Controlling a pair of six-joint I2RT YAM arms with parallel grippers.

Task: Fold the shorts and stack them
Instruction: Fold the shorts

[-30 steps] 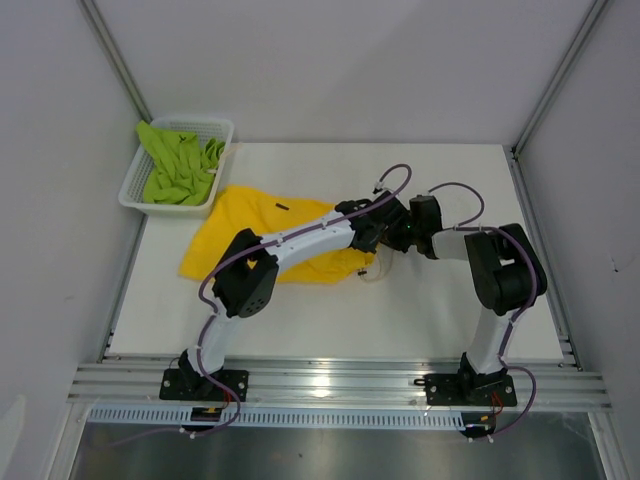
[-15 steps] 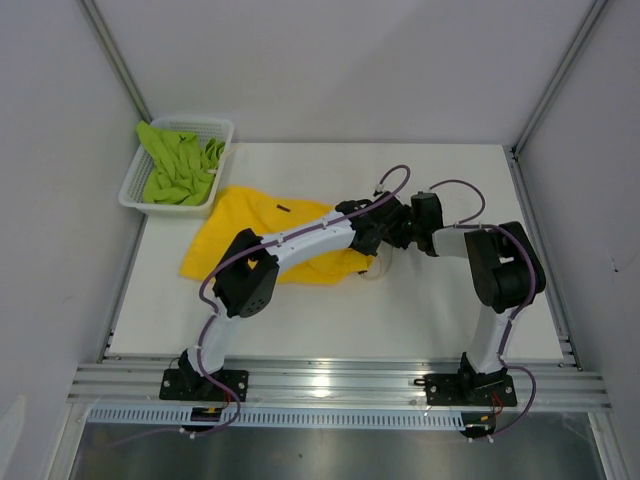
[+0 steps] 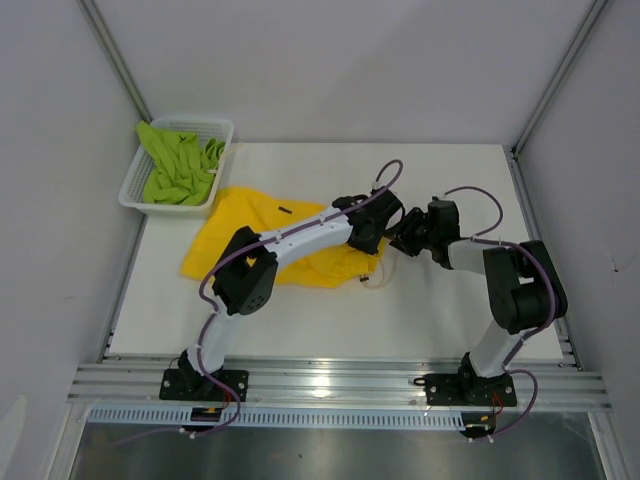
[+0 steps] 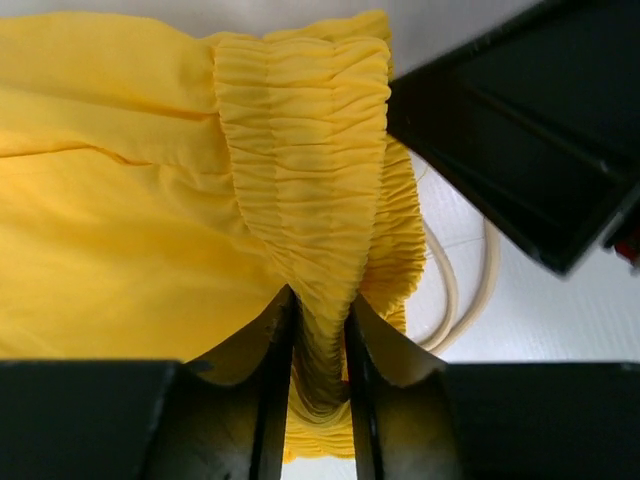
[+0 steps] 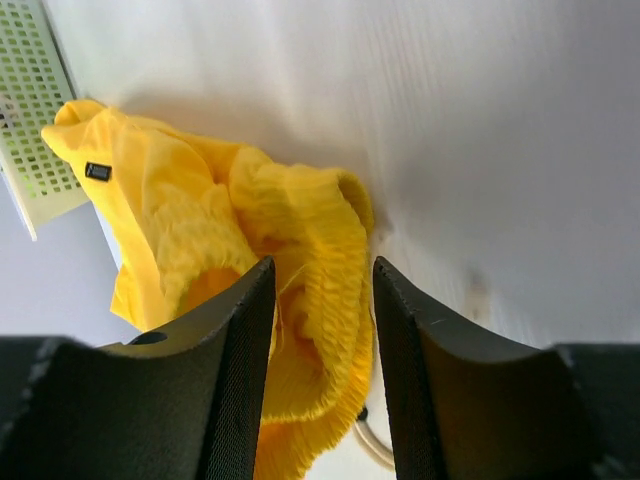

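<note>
- You see the basket (image 3: 222, 128) at the bench's (image 3: 450, 310) far left, holding the green shorts (image 3: 178, 170).
- Left tool (image 4: 318, 320) is opening to let go of the yellow shorts (image 3: 240, 225) at the waistband, mid-bench; right tool (image 5: 320, 290) stands apart, just right of it.

The counter (image 3: 450, 310) is white and flat. A white mesh basket (image 3: 133, 192) stands at its far left corner. Just beside the basket, the yellow shorts (image 3: 240, 225) lie wrinkled on the left half of the counter, and their gathered waistband reaches toward the middle. A pale drawstring (image 4: 489, 280) lies in a loop on the bare surface next to the waistband.
</note>
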